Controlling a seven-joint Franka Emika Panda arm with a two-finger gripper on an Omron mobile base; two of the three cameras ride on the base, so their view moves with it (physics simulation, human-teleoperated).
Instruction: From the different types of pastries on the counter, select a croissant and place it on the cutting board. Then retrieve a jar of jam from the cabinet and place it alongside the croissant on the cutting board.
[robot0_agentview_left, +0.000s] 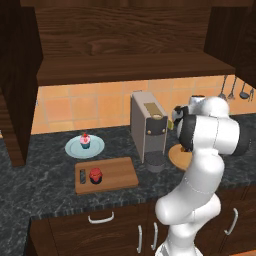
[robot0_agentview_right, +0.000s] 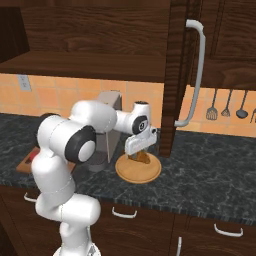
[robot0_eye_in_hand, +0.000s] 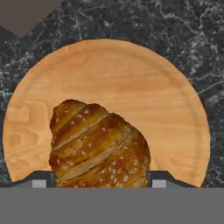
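Note:
The golden-brown croissant (robot0_eye_in_hand: 98, 144) lies on a round tan wooden plate (robot0_eye_in_hand: 131, 78) to the right of the coffee machine. My gripper (robot0_eye_in_hand: 100, 180) has come down over it, and its two fingertips (robot0_eye_in_hand: 42, 179) press against the pastry's two sides, so it is shut on it. From the right base view the hand (robot0_agentview_right: 138, 154) stands just above the croissant (robot0_agentview_right: 144, 158) at plate height. The wooden cutting board (robot0_agentview_left: 117, 172) lies to the left with the red-lidded jar of jam (robot0_agentview_left: 95, 175) on it. The pink cupcake (robot0_agentview_left: 85, 141) sits on a blue plate behind the board.
A grey coffee machine (robot0_agentview_left: 148, 127) stands between the board and the round plate (robot0_agentview_right: 138, 171). An open dark cabinet door with a long silver handle (robot0_agentview_right: 197, 75) hangs close to the right of the hand. Utensils (robot0_agentview_right: 227, 107) hang on the tiled wall.

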